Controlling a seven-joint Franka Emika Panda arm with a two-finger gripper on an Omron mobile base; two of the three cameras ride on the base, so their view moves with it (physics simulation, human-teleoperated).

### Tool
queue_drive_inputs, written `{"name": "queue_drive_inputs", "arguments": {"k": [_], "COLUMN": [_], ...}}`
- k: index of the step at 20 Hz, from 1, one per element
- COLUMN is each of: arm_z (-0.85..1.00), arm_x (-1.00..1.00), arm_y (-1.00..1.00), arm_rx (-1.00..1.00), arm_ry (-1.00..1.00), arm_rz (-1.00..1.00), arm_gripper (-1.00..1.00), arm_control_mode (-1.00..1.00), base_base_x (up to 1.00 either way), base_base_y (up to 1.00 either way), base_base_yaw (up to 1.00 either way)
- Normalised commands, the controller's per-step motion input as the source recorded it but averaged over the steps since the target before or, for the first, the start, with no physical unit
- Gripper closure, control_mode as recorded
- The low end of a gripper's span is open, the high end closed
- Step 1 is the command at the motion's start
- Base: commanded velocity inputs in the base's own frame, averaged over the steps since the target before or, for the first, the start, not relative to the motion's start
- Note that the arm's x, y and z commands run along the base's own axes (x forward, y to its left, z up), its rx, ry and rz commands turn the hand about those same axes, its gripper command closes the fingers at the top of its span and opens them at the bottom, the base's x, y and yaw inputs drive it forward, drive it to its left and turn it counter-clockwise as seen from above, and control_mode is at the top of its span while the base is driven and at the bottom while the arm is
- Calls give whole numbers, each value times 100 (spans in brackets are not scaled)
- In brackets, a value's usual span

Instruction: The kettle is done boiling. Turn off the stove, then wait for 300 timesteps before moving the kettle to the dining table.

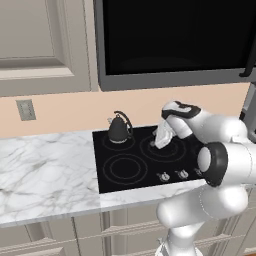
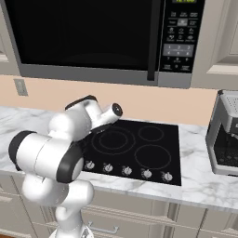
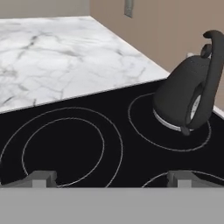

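Note:
The kettle (image 1: 119,129), dark grey with an arched black handle, stands on the back-left burner of the stove (image 1: 127,172), a black glass cooktop. In the hand view the kettle (image 3: 186,98) is at the right, upright on its ring, and the stove (image 3: 87,131) spreads below it. My gripper (image 1: 160,142) hangs above the middle burner, to the right of the kettle and apart from it. Its fingertips (image 3: 41,178) stand wide apart with nothing between them, so the gripper (image 3: 111,179) is open. Silver knobs (image 2: 126,170) line the stove's (image 2: 139,148) front edge. The dining table is out of view.
A black microwave (image 2: 93,37) hangs low over the cooktop. A silver coffee machine (image 2: 225,135) stands on the marble counter at the right. More marble counter (image 1: 45,170) stretches left of the stove, with a wall outlet (image 1: 26,110) above it.

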Motion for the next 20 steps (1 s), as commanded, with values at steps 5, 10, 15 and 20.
{"name": "queue_drive_inputs", "arguments": {"k": [5,10,15,20], "arm_z": [2,0,-1,-18], "arm_x": [10,15,55,43], "arm_y": [5,0,0,11], "arm_rx": [4,2,6,2], "arm_ry": [0,2,8,2], "arm_rz": [2,3,17,15], "arm_gripper": [-100,-100,-100,-100], "arm_control_mode": [-100,-100,-100,-100], "base_base_x": [0,0,0,0], "base_base_y": [0,0,0,0], "base_base_yaw": [0,0,0,0]}}
